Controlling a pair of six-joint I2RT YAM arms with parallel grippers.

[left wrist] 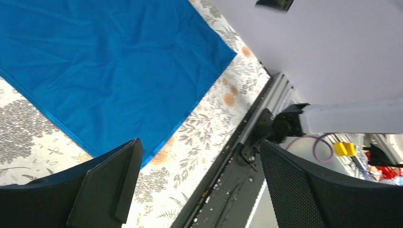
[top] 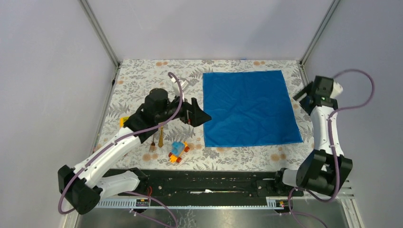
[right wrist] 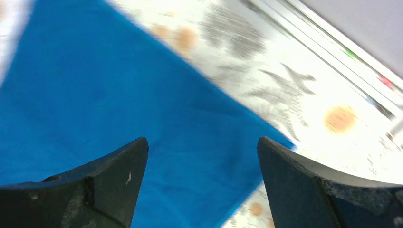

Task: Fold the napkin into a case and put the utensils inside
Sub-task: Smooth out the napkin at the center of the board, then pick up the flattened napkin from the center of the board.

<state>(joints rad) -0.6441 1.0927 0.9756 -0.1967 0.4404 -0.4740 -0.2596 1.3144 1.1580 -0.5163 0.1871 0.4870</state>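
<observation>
The table (top: 142, 76), under a leaf-print cover, has walls at the far side and both flanks. The napkin (top: 249, 107) lies spread flat in 1 layer over the right half. Its far edge runs close to the far wall, its right edge close to the right rail, and a strip of bare cover shows along its near edge.

My left gripper (top: 202, 114) hangs at the napkin's left edge with its 2 fingers spread wide and nothing between them. My right gripper (top: 304, 92) sits just off the right edge near the far corner, also spread and empty.

The 2 utensils (top: 159, 140) lie left of the napkin, partly hidden under my left arm. A toy car (top: 178, 152) is just beside them, and a yellow block (top: 123, 121) peeks out farther left.
</observation>
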